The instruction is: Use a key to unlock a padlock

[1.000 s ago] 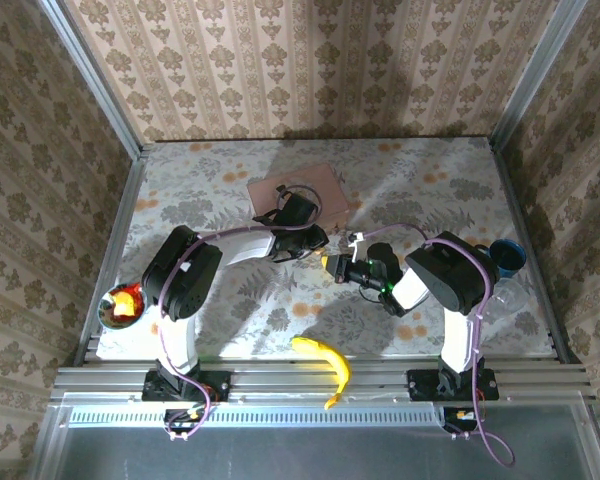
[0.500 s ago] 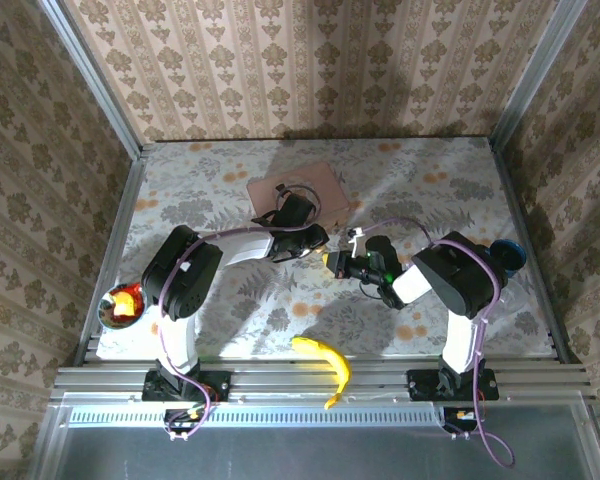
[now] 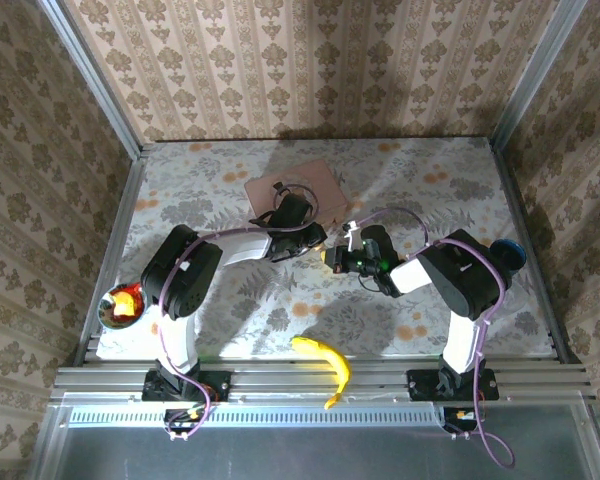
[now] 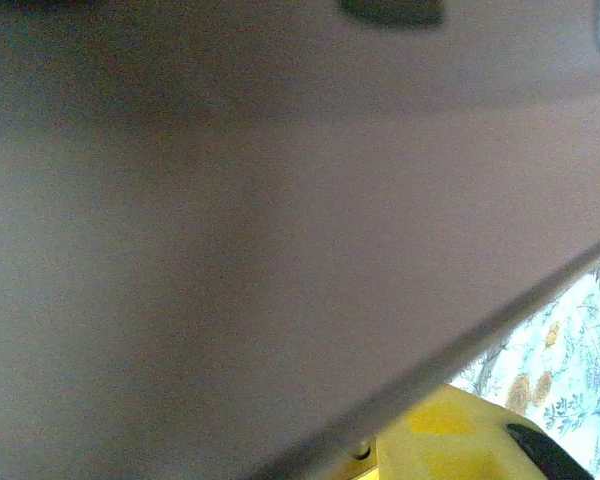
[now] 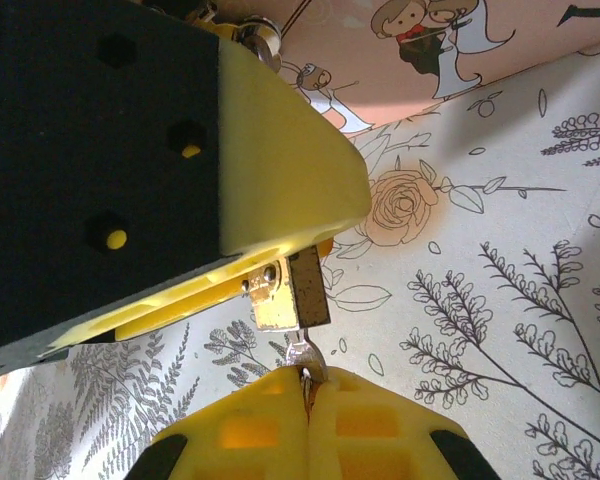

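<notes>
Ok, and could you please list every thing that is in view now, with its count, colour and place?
padlock: one, brass-gold, held in the left gripper
key: one, small metal, pinched in the right gripper, tip at the padlock
pink tin: one, pink with cartoon figures, far centre of the table
banana: one, yellow, near edge, centre
bowl: one, red-orange, left edge
blue cup: one, blue, right edge
table: one, pale floral cloth
left gripper: one, yellow and black, shut on the padlock
right gripper: one, yellow and black, shut on the key
</notes>
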